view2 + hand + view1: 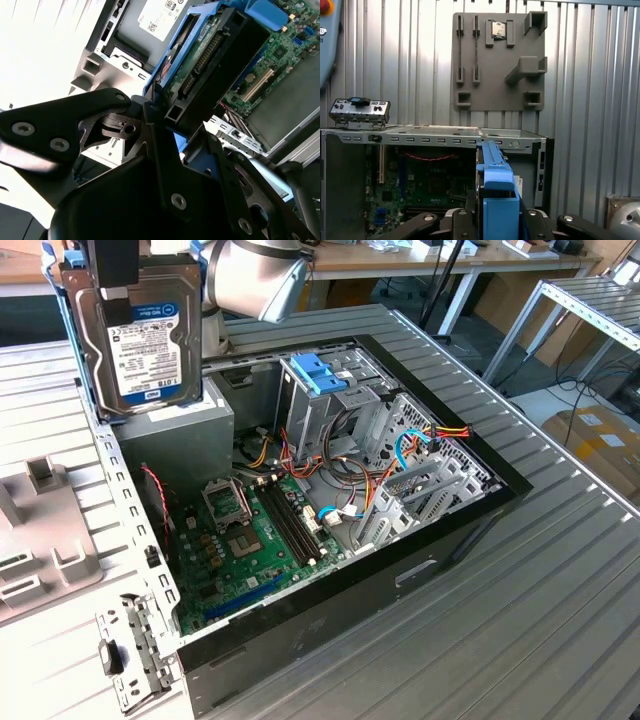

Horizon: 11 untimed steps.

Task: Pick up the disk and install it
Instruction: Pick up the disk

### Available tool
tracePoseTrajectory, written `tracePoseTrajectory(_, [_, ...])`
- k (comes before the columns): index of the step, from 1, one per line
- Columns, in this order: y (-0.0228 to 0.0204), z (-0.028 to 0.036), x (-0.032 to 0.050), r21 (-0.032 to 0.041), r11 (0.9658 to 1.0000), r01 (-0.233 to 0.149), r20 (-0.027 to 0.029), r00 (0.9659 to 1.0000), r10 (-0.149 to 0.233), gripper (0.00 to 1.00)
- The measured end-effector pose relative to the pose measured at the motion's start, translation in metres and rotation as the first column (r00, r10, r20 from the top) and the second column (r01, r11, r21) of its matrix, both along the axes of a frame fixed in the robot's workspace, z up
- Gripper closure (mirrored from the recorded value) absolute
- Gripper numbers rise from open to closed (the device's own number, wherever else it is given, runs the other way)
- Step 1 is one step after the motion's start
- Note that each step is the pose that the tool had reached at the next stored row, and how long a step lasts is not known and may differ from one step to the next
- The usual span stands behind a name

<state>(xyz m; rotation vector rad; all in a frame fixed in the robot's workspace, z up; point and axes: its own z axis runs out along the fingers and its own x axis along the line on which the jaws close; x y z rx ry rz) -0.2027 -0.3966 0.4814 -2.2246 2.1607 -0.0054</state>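
Exterior view, upper left of frame: pinched the disk (140, 335) in the claw (115, 292), upright, white label toward the camera, touching nothing else. Hung over the grey power-supply box (190, 435) at the upper-left corner of the open computer case (400, 575). Sat well apart from the drive cage (320, 390) with its blue clip, toward the exterior view's right. Showed the green motherboard (250, 540) on the case floor, and the case on a ribbed metal surface (560, 600). Second wrist view: clamped black fingers (157, 155) against both sides of the disk.
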Motion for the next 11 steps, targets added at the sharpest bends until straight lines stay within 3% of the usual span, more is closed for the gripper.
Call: tracePoseTrajectory(11, [-0.0102, -0.0005, 0.0053, 0.0001, 1.0, 0.0, 0.0, 1.0, 0.0, 0.63])
